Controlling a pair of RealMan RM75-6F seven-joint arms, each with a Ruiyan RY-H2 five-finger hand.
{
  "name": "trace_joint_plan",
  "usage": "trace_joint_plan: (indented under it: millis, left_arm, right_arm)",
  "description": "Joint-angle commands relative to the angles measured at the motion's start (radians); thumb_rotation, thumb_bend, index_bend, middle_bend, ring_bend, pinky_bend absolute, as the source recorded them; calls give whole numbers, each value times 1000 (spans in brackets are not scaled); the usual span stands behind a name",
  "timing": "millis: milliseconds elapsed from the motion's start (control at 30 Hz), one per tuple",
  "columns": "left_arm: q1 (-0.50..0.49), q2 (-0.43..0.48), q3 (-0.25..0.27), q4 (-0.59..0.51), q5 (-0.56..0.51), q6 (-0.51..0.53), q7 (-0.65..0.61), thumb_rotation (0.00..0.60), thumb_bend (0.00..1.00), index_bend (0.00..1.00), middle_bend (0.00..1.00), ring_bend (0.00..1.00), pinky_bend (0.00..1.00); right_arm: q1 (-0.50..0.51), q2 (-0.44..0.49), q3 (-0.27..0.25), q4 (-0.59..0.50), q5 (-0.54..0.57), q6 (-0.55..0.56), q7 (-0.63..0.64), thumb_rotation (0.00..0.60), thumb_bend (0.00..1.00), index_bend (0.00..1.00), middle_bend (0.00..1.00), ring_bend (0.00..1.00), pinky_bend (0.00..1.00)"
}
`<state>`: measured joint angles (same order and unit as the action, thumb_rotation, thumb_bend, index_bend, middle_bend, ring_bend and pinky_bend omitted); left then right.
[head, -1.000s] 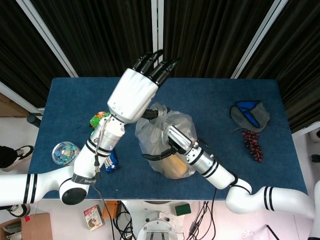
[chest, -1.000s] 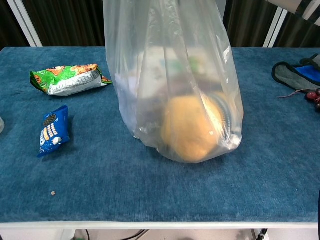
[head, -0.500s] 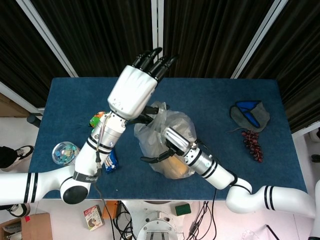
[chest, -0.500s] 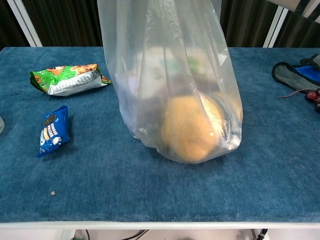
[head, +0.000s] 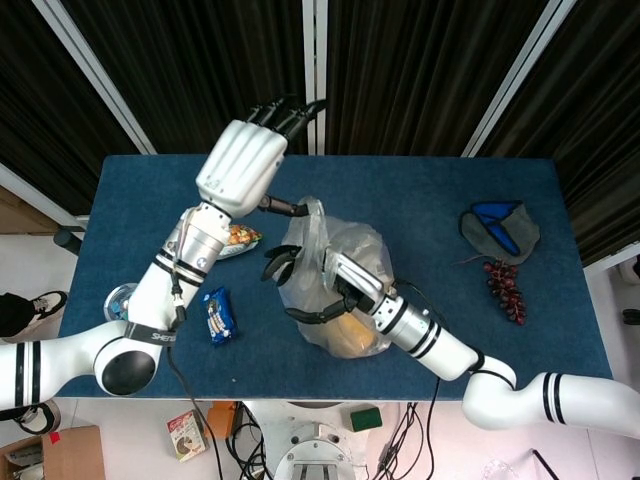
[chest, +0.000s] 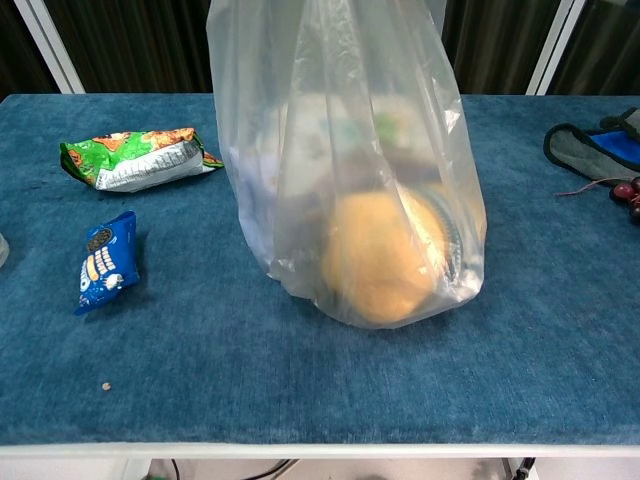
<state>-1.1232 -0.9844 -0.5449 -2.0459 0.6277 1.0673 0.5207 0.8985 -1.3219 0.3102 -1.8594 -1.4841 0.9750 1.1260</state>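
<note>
A clear plastic bag (chest: 345, 170) stands upright near the middle of the blue bench (chest: 300, 380), its long axis running up and down, mouth at the top and rounded bottom resting on the cloth. Low inside it sits a round orange-yellow fruit (chest: 385, 255), pressed toward the bag's right side in the chest view. In the head view the left hand (head: 243, 165) is raised above and just left of the bag's top; its fingers (head: 285, 110) point away toward the dark curtain, and a dark fingertip meets the upper edge of the bag, though whether it pinches the plastic cannot be told. The right hand (head: 330, 290) lies against the near side of the bag near the top, fingers spread and curled about the plastic, not closed on it, with the fruit well below it. Left of the bag lie a green snack packet (chest: 140, 158) and, nearer the front edge, a blue snack packet (chest: 105, 262), both well apart from it. At the far right are a grey and blue cloth (head: 500, 228) and a bunch of dark grapes (head: 505, 288).
</note>
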Motion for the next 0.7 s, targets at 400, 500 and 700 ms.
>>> trace_joint_plan:
  millis: [400,500,700]
  left_arm:
    - [-8,134,36,33,-155,-216,-115,495,0,86,206,97,182]
    - [-3,183,40,40,-171,-301,-160,530,0,87,202,97,180]
    - [18,257,41,58,-138,-433,-258,541,0,95,200,96,176]
  right_arm:
    - [1,82,29,-39,3,-17,124,600,300,649,632,443,588]
    - [-7,91,32,-49,10,-9,131,600,302,669,649,448,593]
    - [-17,104,41,-62,22,3,139,600,307,681,663,460,607]
